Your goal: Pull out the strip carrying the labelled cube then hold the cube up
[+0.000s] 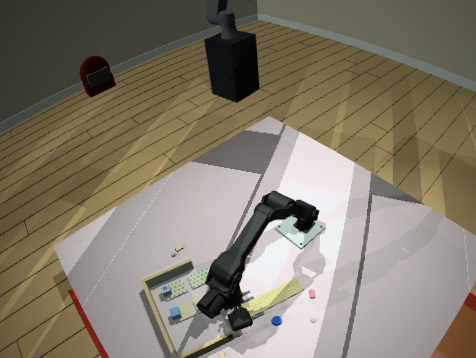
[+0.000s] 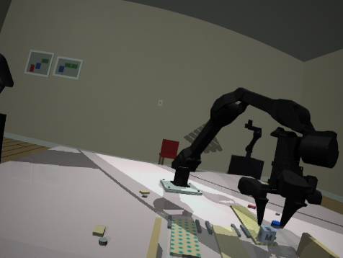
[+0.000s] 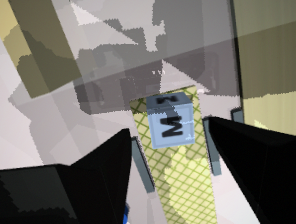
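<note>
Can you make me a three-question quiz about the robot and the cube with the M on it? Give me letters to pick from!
1. Where does the M cube sit?
A) on the cross-hatched yellow strip
B) on the floor
C) on the dotted strip

2. What colour is the round disc near the strip?
A) red
B) blue
C) green

3. The gripper is:
A) lifting the cube
B) open, fingers either side above the cube
C) shut

Answers: 1 A, hatching shows beneath it; 2 B, plainly blue from above; 3 B, the fingertips straddle the cube without touching.
</note>
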You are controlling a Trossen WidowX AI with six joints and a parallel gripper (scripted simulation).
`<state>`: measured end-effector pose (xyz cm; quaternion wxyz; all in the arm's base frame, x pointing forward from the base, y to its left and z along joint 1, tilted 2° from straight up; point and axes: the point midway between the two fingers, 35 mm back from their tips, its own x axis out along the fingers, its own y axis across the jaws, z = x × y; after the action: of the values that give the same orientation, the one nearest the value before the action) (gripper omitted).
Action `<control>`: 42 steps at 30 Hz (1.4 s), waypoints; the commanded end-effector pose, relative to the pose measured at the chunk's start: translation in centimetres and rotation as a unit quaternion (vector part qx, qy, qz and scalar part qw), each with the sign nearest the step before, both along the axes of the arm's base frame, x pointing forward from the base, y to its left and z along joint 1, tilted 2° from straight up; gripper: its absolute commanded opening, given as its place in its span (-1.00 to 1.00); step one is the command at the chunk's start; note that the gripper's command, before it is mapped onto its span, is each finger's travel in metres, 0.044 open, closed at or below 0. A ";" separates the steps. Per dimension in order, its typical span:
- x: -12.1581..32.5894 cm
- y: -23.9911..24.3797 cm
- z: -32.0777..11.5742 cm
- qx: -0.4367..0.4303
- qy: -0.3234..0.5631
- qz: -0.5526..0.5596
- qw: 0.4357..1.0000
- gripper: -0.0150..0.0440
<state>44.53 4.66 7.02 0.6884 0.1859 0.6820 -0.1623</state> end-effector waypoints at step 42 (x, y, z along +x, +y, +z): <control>-3.6 -0.4 -0.3 -0.001 0.003 0.002 1.000 -0.49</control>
<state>42.00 4.41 6.03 0.6869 0.1853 0.6835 -0.1630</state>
